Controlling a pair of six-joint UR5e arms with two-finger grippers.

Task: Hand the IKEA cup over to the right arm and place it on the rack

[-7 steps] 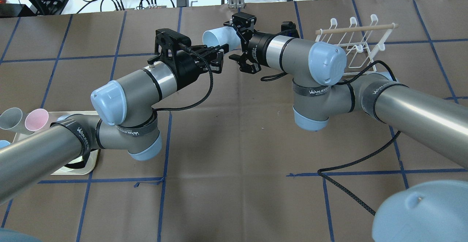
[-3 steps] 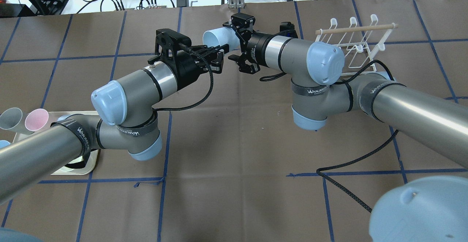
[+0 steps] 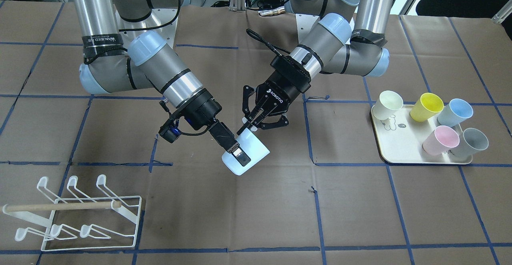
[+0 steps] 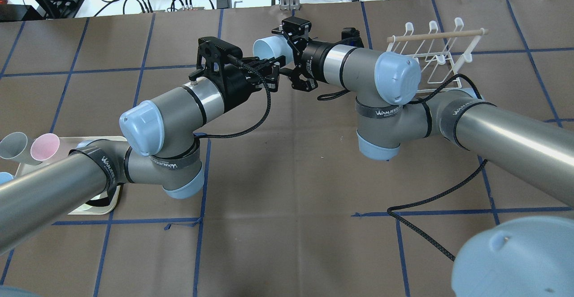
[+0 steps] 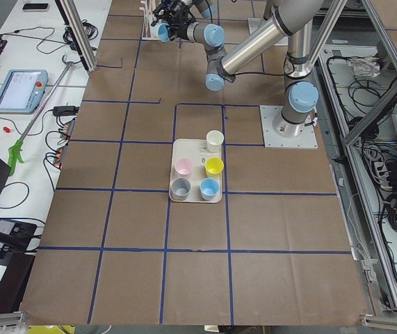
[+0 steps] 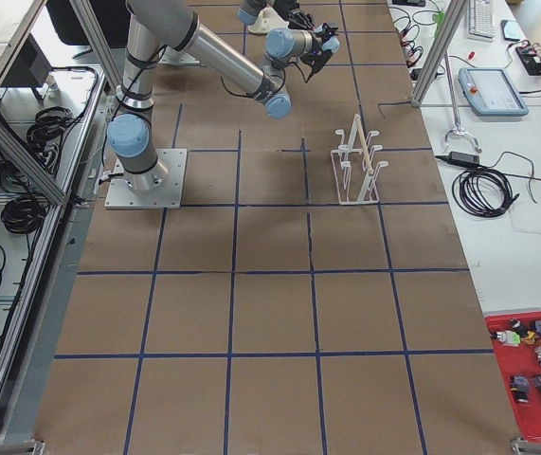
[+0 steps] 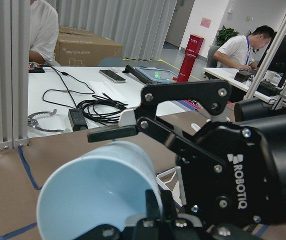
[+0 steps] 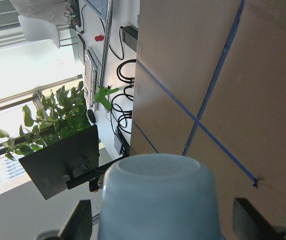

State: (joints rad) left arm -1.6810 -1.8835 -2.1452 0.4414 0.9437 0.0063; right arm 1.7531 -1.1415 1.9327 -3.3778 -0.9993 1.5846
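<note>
A pale blue cup (image 3: 251, 152) hangs in the air between both arms above the table's middle. My left gripper (image 3: 245, 128) is shut on its rim, as the left wrist view (image 7: 150, 215) shows. My right gripper (image 3: 242, 157) is open, one finger on each side of the cup's closed base with small gaps, seen in the right wrist view (image 8: 160, 220). In the overhead view the cup (image 4: 268, 48) lies on its side between the left gripper (image 4: 274, 63) and the right gripper (image 4: 284, 52). The white wire rack (image 3: 60, 207) with its wooden handle stands empty on the robot's right (image 4: 439, 35).
A cream tray (image 3: 400, 149) on the robot's left holds several cups: cream, yellow, blue, pink and grey. A braided black cable (image 4: 430, 207) trails over the table under the right arm. Both elbows are raised out to the sides.
My left arm has moved a little to the right, carrying the cup deeper between the right gripper's fingers. The right gripper has edged slightly towards it.
</note>
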